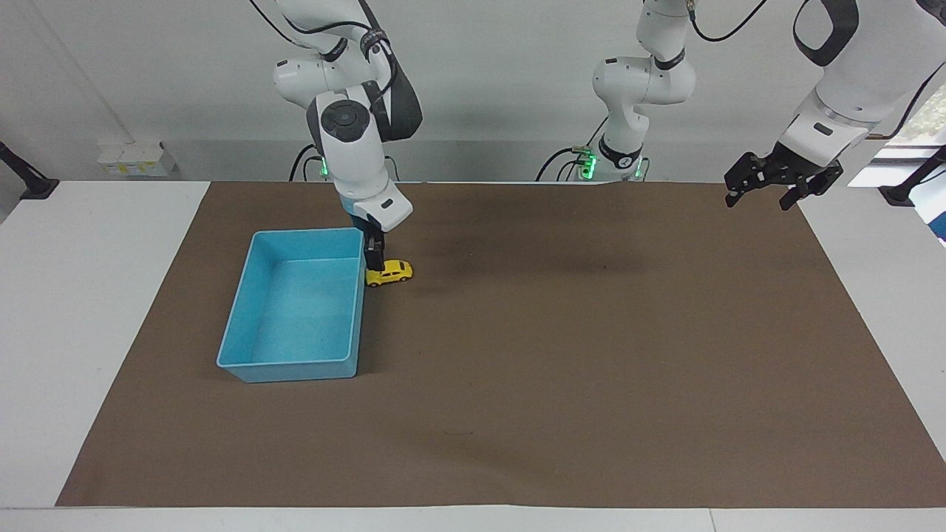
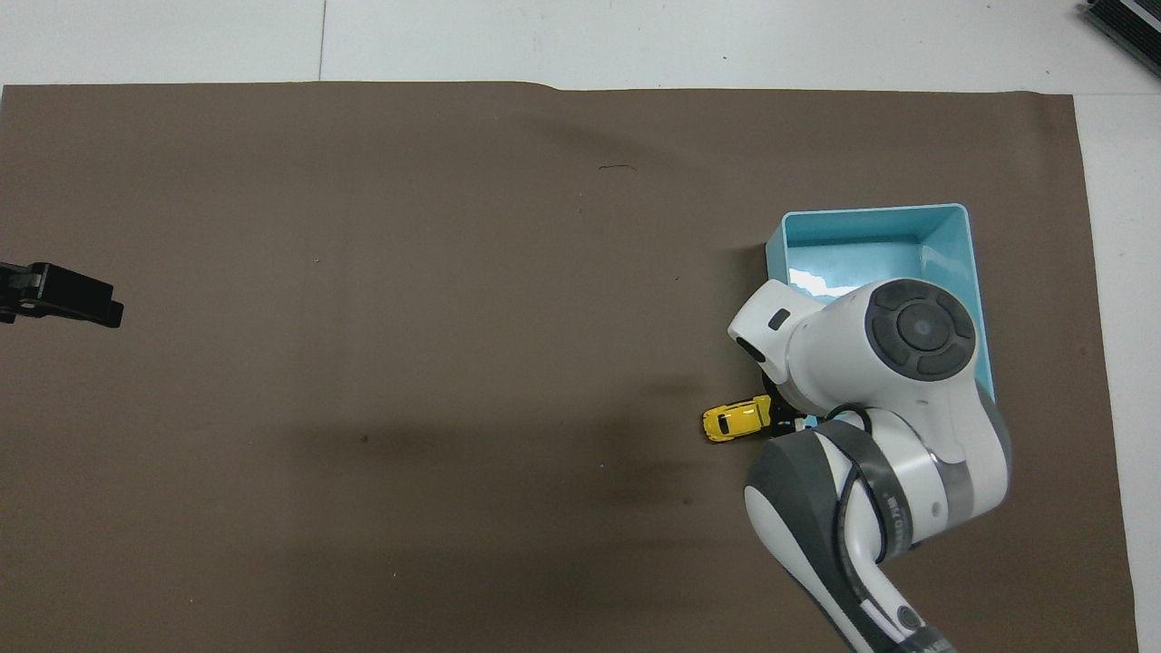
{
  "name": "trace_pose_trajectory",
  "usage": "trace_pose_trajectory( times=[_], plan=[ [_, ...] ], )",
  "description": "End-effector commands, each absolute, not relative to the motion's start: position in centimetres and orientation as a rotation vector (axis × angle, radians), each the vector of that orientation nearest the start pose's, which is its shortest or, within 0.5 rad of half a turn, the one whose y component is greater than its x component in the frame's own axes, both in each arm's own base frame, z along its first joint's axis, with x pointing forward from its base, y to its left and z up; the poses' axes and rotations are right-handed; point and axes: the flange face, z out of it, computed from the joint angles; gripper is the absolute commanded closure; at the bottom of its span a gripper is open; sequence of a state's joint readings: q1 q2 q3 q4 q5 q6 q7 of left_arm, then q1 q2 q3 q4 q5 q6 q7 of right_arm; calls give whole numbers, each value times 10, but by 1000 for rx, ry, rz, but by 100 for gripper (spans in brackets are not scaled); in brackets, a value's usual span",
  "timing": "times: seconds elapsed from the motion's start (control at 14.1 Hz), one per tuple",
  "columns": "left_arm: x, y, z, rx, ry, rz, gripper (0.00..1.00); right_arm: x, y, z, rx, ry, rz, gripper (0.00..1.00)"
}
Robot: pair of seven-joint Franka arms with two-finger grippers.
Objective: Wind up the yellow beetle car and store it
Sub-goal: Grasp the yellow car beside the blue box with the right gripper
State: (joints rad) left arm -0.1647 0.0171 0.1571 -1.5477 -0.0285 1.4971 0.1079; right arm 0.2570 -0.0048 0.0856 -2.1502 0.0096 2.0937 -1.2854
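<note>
Right gripper (image 1: 375,260), finger spread indiscernible, above yellow beetle car (image 1: 389,273) beside empty blue bin (image 1: 295,367); left gripper (image 1: 768,181) spread wide, waiting.

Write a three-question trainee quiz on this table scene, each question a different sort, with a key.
1. True or false: the tiny yellow beetle toy car lies inside the light blue plastic bin.
2. Which gripper is coming down above the car? A. left gripper B. right gripper
3. Fill in: the car stands on the brown ____.

Key
1. False; it stands beside the bin, at the bin's end nearer to the robots.
2. B; the left gripper waits up over the mat's edge.
3. mat
</note>
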Motion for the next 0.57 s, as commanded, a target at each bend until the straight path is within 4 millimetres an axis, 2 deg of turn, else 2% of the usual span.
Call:
trace_pose_trajectory(
  times=[0.0,0.5],
  plan=[
    [550,-5,621,-3149,165,103,0,487,178,386,2130,2330,-53,0],
    [550,-5,621,-3149,165,103,0,487,176,354,2126,2326,-30,0]
  ],
)
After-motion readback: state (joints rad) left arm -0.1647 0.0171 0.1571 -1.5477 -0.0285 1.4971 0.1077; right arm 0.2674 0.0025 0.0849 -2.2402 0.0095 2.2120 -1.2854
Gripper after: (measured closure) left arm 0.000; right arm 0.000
